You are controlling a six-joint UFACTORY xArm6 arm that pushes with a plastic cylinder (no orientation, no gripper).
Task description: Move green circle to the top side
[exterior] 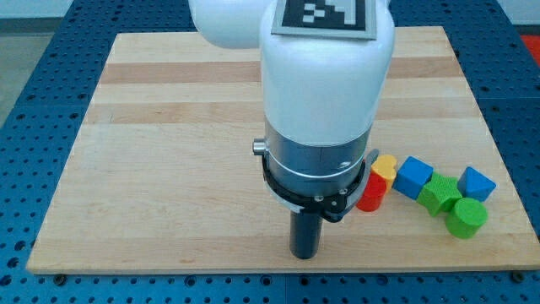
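Observation:
The green circle [467, 217] is a green cylinder near the board's bottom right corner. It touches a green block [439, 193] of unclear shape at its upper left. My tip [305, 254] is the lower end of the dark rod, near the board's bottom edge at the middle. It stands well to the left of the green circle, with the red cylinder [371, 192] between them. The tip touches no block.
A yellow block [385, 165] sits just above the red cylinder. A blue cube [414, 176] lies right of it, and a blue triangular block [477, 183] lies above the green circle. The arm's white body [325, 84] hides the board's middle. The wooden board [169, 152] sits on a blue perforated table.

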